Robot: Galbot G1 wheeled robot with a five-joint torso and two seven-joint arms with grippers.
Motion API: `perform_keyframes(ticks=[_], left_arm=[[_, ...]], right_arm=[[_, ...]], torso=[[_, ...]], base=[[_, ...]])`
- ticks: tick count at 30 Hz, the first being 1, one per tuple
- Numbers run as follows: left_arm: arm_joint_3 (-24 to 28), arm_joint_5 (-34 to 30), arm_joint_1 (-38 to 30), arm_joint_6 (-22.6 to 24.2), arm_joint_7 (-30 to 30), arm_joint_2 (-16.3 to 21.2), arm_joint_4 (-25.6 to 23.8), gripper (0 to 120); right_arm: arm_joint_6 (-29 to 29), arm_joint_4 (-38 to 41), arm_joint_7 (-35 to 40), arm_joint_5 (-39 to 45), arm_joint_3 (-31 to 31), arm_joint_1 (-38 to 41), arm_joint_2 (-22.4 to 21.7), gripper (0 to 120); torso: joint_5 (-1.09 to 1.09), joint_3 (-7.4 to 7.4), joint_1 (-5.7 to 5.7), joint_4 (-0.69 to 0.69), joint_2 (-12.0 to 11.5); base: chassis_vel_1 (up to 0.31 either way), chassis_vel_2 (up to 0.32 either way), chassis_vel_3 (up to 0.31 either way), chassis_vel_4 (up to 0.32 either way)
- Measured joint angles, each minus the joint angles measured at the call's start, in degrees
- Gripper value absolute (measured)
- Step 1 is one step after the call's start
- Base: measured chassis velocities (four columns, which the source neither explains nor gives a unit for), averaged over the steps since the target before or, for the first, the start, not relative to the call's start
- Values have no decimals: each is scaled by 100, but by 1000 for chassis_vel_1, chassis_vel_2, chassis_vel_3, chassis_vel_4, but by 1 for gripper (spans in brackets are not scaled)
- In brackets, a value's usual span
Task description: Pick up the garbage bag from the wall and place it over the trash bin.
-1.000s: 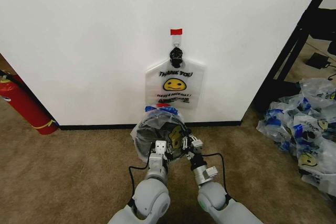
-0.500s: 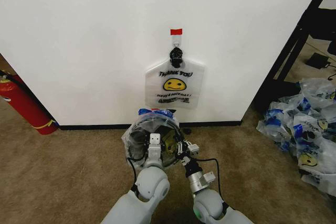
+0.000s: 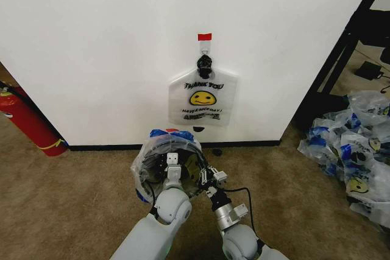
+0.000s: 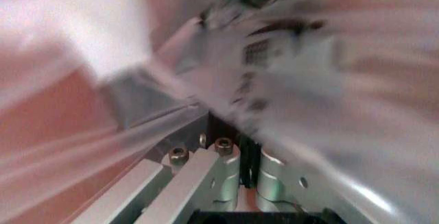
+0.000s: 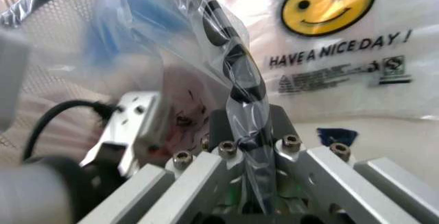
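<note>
Here the garbage bag drapes over the trash bin; the right gripper pinches its film, while the left gripper reaches inside, also pinching the bag.

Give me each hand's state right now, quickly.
Left hand: closed on the garbage bag at the trash bin.
Right hand: closed on the same bag's edge.

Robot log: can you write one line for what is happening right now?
bag: draped over bin | left pincer: shut on bag at bin | right pincer: shut on bag at bin rim | second bag: hanging on wall
</note>
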Motion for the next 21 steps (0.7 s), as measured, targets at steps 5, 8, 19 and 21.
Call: perform_keyframes(ticks=[5,8,19,21], left_arm=[[14,-55,-130,-7,44,40,-35,0],[-58,-56,-170,-45,65,151,41,0],[-42,-32,-26,-126,180,335,128,0],[8,30,42,-121,208,307,122,0]], right_arm=[[10,-21,-107,-18,17,-28,-18,0],[-11,-52,-29,-41,84,-34,-15,0],[-154,-5,144,176,124,-50,-11,0],[-154,72,147,389,79,-30,28,0]], torso=[[0,0,0,-1,0],[0,0,0,-1,0],[0,0,0,0,0],[1,0,0,0,0]], base=[[0,0,0,0],[0,0,0,0],[0,0,0,0],[0,0,0,0]])
